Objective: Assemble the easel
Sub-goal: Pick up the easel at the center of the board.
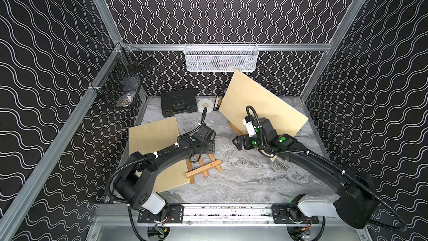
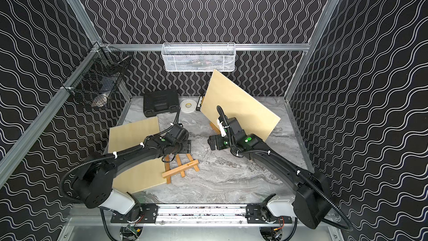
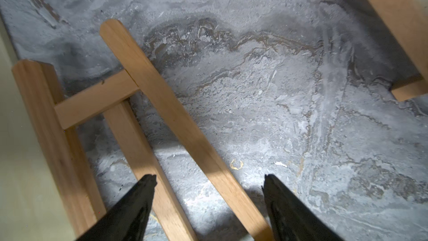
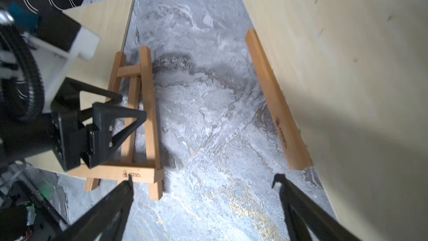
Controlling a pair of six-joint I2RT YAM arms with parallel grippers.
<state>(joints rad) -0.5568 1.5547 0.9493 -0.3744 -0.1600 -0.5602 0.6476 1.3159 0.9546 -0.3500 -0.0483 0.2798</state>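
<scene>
The small wooden easel (image 1: 203, 169) is lying flat on the marble table (image 1: 254, 181), just below centre of frame in both top views. Its ledge bar is sitting toward the bottom and its legs are running up under the left wrist. One outer leg is lying along the right edge of the flat board (image 1: 150, 135); cannot tell whether it is overlapping that edge.

The left gripper (image 3: 209, 179) is hovering over the easel's legs with its jaws spread and gripping nothing. In the left wrist view, at the bottom of frame, one outer leg is crossing the gap between the fingers. The middle leg is running under one fingertip.

The right gripper (image 4: 203, 180) is standing wide open with nothing between its fingers. In a top view it is pointing toward frame left, just right of centre, apart from the lying easel.

A second easel (image 1: 235, 128) is standing right of centre, carrying a tilted board (image 1: 261, 107) on its ledge.

A black case (image 1: 178, 103) and a tape roll (image 1: 205, 105) are sitting at upper centre against the back wall.
</scene>
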